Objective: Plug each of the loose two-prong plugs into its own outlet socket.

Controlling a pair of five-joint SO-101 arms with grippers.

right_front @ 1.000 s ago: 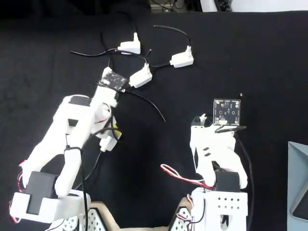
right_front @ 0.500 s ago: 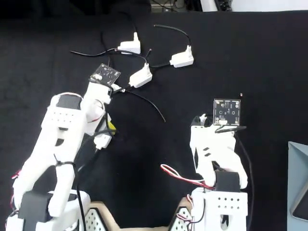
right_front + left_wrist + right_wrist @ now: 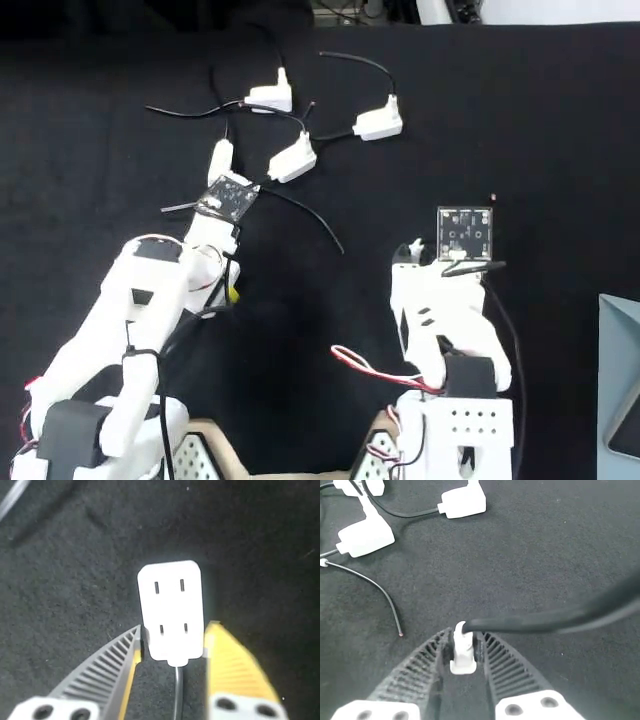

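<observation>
Tabletop [image 3: 560,120], black cloth cover. White corded block [image 3: 268,97], 11 o'clock. Second white block [image 3: 378,123], 1 o'clock. Third white block [image 3: 292,160], 12 o'clock, nearer centre. Loose black wire [image 3: 320,225], near centre. Grey flat object [image 3: 622,380], 4 o'clock edge.

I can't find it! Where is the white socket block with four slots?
The white socket block is pinched in the left pincer, well below the other white blocks in the high view.

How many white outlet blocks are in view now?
4. Three lie on the table's far side: left block, middle block, right block. The fourth block sits in the left hand. Right hand's plug excluded.
</observation>
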